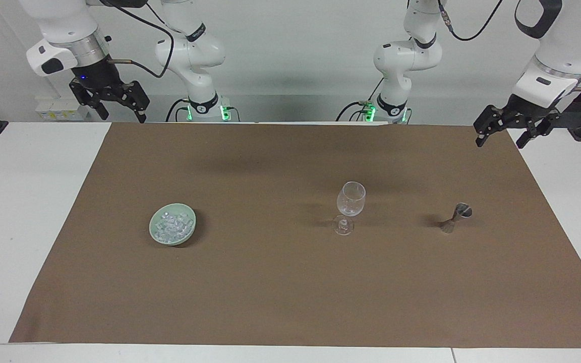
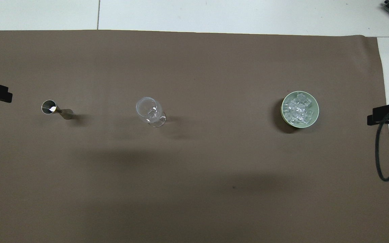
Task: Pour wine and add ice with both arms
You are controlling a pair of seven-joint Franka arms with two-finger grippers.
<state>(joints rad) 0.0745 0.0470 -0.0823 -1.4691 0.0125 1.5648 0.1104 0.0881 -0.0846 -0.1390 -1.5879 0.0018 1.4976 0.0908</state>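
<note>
Fingers apart on both grippers, nothing between them. I see the right gripper point(image 1: 117, 110) at the upper left of the facing view, hanging over the brown mat's point(image 1: 280, 282) corner; the left gripper point(image 1: 504, 137) sits at the upper right, over the mat's other top corner. Both arms wait. The ice point(image 1: 172, 227) lies heaped in a pale green dish point(image 1: 155, 233) left of centre in that view. An empty wine glass point(image 1: 350, 200) stands upright just right of centre. A metal jigger point(image 1: 458, 217) stands further right, well apart from the glass. In the overhead view the order reverses: jigger point(image 2: 53, 108), glass point(image 2: 149, 109), ice point(image 2: 298, 109).
</note>
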